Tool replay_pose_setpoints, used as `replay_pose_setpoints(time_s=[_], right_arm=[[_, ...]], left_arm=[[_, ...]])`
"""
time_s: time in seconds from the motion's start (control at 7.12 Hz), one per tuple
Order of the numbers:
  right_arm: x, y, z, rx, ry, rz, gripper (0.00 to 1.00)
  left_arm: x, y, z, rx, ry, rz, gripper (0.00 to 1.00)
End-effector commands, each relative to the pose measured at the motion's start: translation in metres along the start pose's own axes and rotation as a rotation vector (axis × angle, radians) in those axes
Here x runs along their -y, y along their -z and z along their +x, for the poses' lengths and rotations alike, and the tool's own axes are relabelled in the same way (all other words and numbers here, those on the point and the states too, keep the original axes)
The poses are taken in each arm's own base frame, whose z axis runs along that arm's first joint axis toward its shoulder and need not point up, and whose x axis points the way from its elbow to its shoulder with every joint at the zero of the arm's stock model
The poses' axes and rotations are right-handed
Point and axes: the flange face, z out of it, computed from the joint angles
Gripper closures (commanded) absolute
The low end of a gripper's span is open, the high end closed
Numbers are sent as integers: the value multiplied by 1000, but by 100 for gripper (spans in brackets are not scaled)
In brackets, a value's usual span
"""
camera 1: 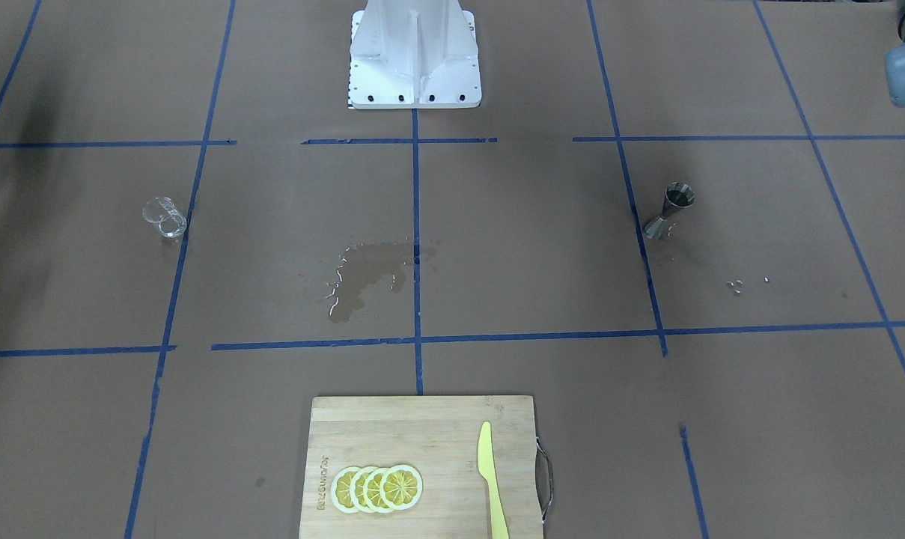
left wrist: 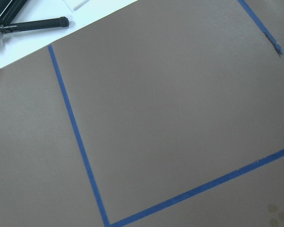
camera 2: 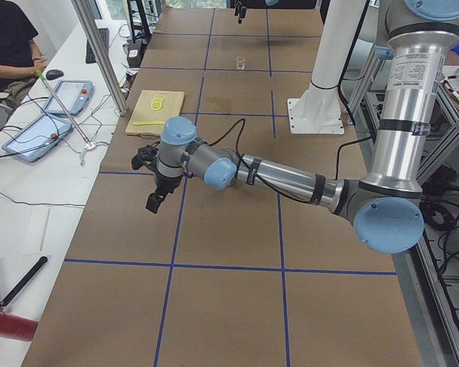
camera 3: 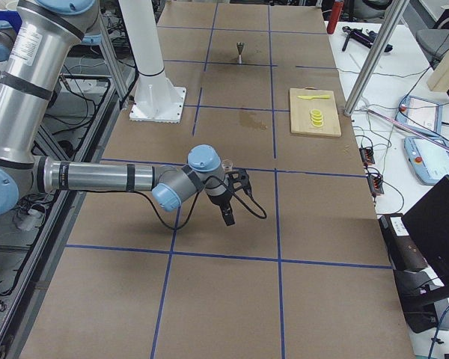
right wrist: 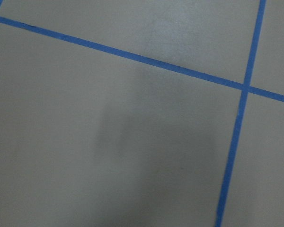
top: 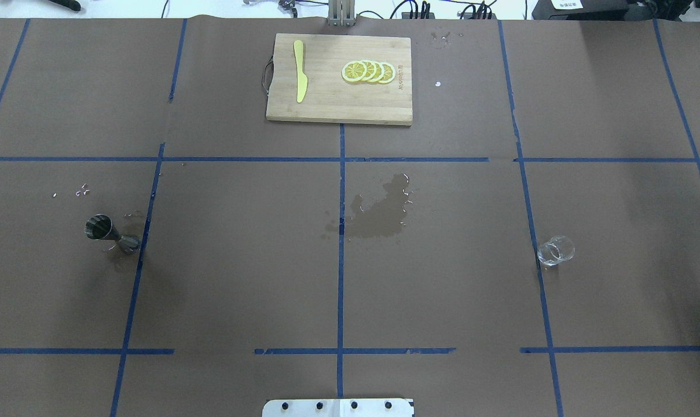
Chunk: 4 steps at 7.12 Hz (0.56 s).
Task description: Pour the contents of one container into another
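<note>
Even, soft room light over the brown paper-covered table [top: 239, 278], white glints on the dark wet spill [camera 1: 362, 273] and the small clear glass cup [camera 1: 165, 217], broad faint shadow at nine o'clock of the front-facing view, right wrist view soft, hazy shadow mid-frame

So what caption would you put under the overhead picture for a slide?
Glass cup and metal jigger sit far apart on the brown table, a wet spill between them.

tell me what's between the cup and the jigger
A wet spill patch lies roughly midway between the cup and the jigger, crossing the centre tape line. The rest is brown paper and tape. The overhead view shows it best.
</note>
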Motion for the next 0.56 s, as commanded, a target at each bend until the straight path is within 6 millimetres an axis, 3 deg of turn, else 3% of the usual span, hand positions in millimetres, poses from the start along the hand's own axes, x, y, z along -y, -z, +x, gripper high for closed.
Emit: replay_pose_setpoints(time_s=[0.0,0.28,0.42], right_arm=[[-7,27,59,67,-50,-73,0],[-15,29,77,77,-5,-151,0],[-9,38,75,77,-24,-166,0]], left_arm=[[12,35,-29,-47,38,-96,0],[0,36,-37,-57,92,-153,0],[-9,32,-40,-72,110,-182,0]])
